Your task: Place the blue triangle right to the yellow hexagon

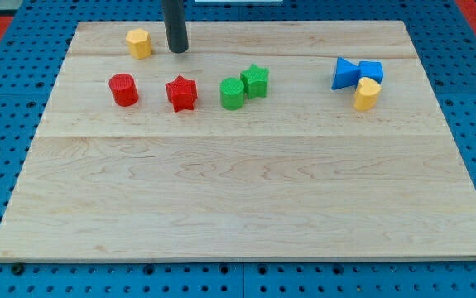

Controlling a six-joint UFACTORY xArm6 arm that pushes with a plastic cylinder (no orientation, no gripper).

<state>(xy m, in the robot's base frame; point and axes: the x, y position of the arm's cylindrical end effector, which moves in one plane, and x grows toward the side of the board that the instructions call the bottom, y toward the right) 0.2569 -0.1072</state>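
Your tip point(177, 50) stood bare, touching no block, just to the view's right of the yellow hexagon point(139, 43). The blue triangle point(344, 74) lay well apart at the view's right, touching the blue cube point(372, 71) and a yellow block point(367, 93). You'd best have circled round to its right side and pushed it left without dragging those neighbours.

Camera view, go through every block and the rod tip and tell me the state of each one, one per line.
My tip: on the board, just right of the yellow hexagon, not touching.
Yellow hexagon: upright, alone, top left.
Blue triangle: far right, against the blue cube.
Blue cube: touching the triangle.
Yellow block: below the blue pair, touching.
Red cylinder: upright, alone.
Red star: alone.
Green cylinder: touching the green star.
Green star: beside it.
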